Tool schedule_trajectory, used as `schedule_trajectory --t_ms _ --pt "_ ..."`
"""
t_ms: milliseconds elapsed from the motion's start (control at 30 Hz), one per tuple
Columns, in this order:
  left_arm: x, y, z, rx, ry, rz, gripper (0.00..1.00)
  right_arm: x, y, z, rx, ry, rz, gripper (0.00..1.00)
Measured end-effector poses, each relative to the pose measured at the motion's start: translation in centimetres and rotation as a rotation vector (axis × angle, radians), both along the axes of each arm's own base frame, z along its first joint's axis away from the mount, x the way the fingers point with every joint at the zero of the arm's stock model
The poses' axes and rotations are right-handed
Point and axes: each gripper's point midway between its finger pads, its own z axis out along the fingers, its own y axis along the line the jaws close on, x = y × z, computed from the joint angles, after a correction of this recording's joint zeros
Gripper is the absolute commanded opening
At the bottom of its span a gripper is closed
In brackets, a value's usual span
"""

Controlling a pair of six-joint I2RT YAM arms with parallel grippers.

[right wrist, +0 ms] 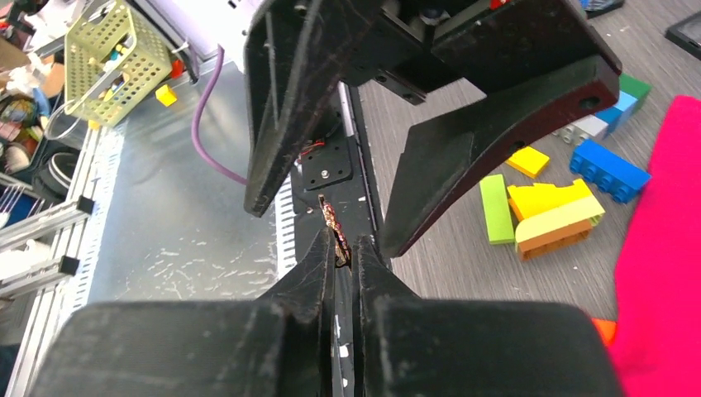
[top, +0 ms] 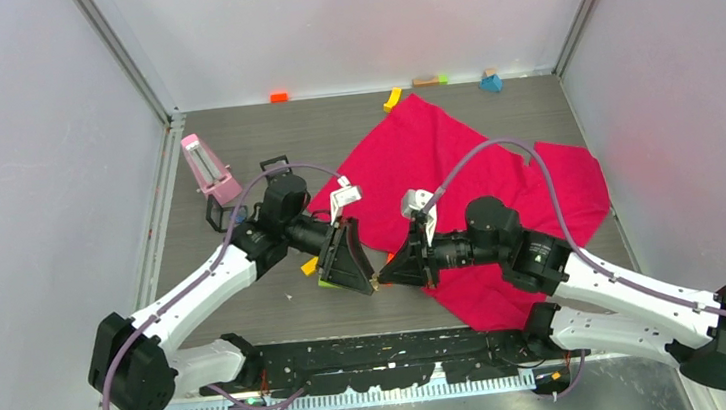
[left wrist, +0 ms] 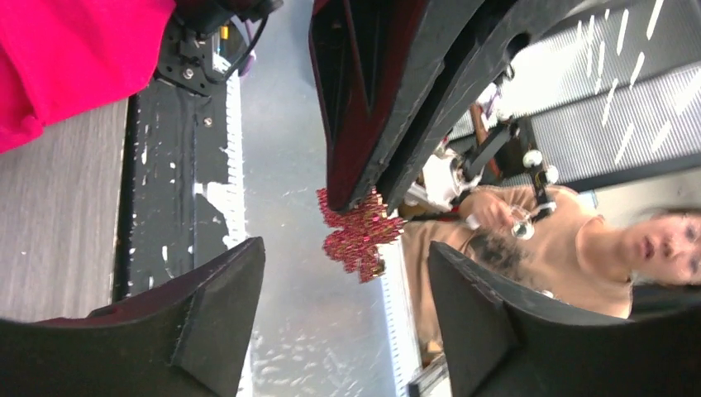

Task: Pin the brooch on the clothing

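The brooch, a small beaded pink-red flower, is pinched at the tips of my right gripper; in the right wrist view it shows edge-on. My left gripper is open, its two fingers standing either side of the brooch without touching it. In the top view both grippers meet tip to tip above the table's near edge, the left gripper and the right gripper. The clothing, a crimson T-shirt, lies crumpled behind and to the right, also in the left wrist view and the right wrist view.
Toy blocks lie under the left gripper: blue, yellow-orange, green. A pink metronome-like object stands at the left. More blocks line the back wall. The black base rail runs along the near edge.
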Motion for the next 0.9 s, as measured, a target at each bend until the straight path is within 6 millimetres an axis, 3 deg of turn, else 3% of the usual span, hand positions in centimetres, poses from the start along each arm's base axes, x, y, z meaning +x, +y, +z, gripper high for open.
schedule_trajectory --t_ms 133,333,500,667,900 --pt "1.0 -0.2 -0.6 0.052 -0.072 0.066 0.84 0.7 -0.8 -0.6 -0.010 0.009 -0.074 0.01" --pt "2.5 0.2 -2.9 0.167 -0.215 0.199 0.76 1.2 -1.8 -1.8 -0.055 0.049 -0.145 0.01" --pt "2.8 0.5 -2.8 0.190 -0.344 0.271 0.73 1.6 -1.9 -4.1 -0.150 0.126 -0.187 0.01" --pt "3.0 0.4 -3.1 0.209 -0.383 0.293 0.64 1.9 -1.2 -6.1 -0.245 0.210 -0.196 0.01" --pt "2.0 0.0 -5.5 0.299 -0.382 0.244 0.47 2.1 -0.3 -6.1 -0.275 0.248 -0.184 0.01"
